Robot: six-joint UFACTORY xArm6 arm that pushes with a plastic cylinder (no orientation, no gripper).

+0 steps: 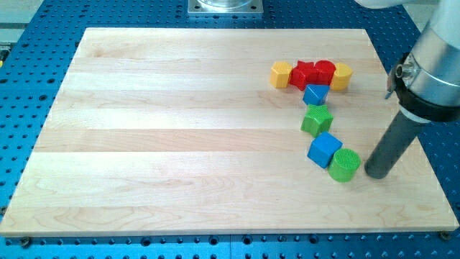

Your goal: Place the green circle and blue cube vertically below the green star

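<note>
A pale wooden board [180, 144] lies on a blue perforated table [29, 43], and all the blocks sit in its right half. Near the top right corner runs a short row, each touching the next: a yellow block [280, 74], a red star-like block [305, 74], a red block [325, 71] and a yellow heart-shaped block. Just below that row, touching it, is a small blue block [315, 94] whose shape I cannot make out. Below it sits the green star [317, 120], then the blue cube [325, 150] tilted on its corner, just under the star. The green circle [344, 165] touches the cube's lower right side, closer to the bottom edge than to the right edge. The dark rod comes down from the view's upper right, and my tip [378, 173] rests on the board just to the right of the green circle, close beside it; I cannot tell if they touch. The rod has no jaws, so it grips nothing. No writing or brand can be read anywhere
</note>
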